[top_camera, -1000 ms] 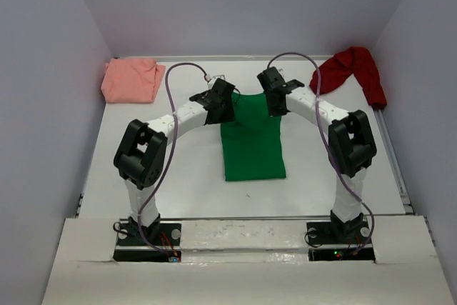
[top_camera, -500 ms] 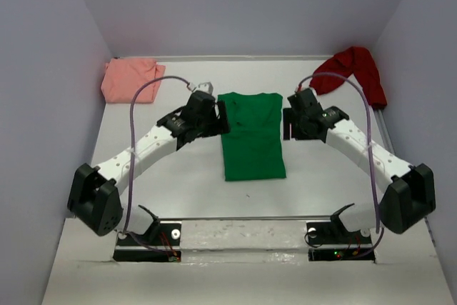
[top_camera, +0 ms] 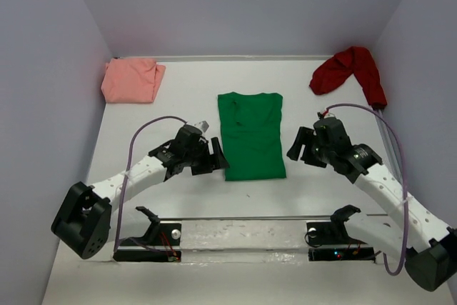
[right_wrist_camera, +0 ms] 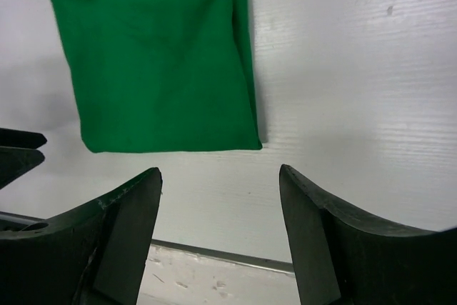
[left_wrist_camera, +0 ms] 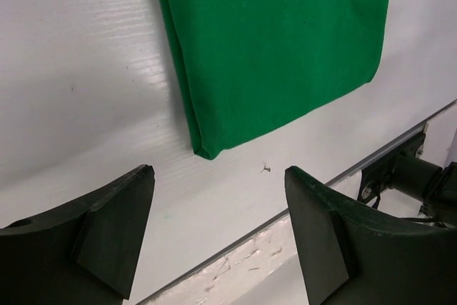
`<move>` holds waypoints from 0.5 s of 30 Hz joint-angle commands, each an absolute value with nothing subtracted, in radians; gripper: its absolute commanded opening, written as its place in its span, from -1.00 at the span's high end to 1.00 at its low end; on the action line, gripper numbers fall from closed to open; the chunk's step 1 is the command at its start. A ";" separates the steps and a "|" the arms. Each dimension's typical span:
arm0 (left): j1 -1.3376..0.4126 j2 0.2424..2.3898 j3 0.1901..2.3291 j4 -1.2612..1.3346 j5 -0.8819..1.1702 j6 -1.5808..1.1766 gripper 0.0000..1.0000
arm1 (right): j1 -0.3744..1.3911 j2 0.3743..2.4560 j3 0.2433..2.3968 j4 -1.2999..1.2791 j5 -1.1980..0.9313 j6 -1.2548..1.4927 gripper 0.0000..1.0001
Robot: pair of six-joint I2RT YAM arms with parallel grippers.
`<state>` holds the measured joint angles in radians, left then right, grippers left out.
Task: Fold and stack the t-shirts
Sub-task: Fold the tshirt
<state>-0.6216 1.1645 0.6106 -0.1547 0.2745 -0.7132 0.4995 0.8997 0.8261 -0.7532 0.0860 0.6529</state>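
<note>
Green t-shirt [top_camera: 250, 136], folded into a long strip, lies mid-frame on the white table [top_camera: 178, 98] between pale grey walls [top_camera: 250, 5], its lower end flanked by left gripper [top_camera: 214, 158] and right gripper [top_camera: 298, 149], both spread wide, empty.

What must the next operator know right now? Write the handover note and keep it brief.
Left gripper: jaws open, empty, by the near left corner of the bright green cloth t-shirt.
Right gripper: jaws open, empty, by its near right corner.
The green shirt lies flat in the middle of the white table, sides folded in to a long strip. The salmon-pink cloth t-shirt lies folded at the far left corner; the dark red cloth t-shirt is crumpled at the far right corner.
Done: green partly folded.
Left: probably fold it crosswise, then fold the dark red one and stack all three.
</note>
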 commanded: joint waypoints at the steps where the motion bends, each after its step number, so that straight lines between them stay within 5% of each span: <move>1: -0.594 1.221 0.581 -0.026 0.406 -0.716 -0.65 | 0.508 0.980 0.743 -0.615 -0.033 0.722 -0.44; 15: -0.577 1.315 0.532 0.031 0.505 -0.715 -0.65 | 0.508 1.126 0.666 -0.483 -0.020 0.830 -0.43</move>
<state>-0.5804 1.3266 0.5369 0.0128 0.4553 -0.7200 0.4995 1.1244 0.6605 -0.5327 -0.0528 0.7895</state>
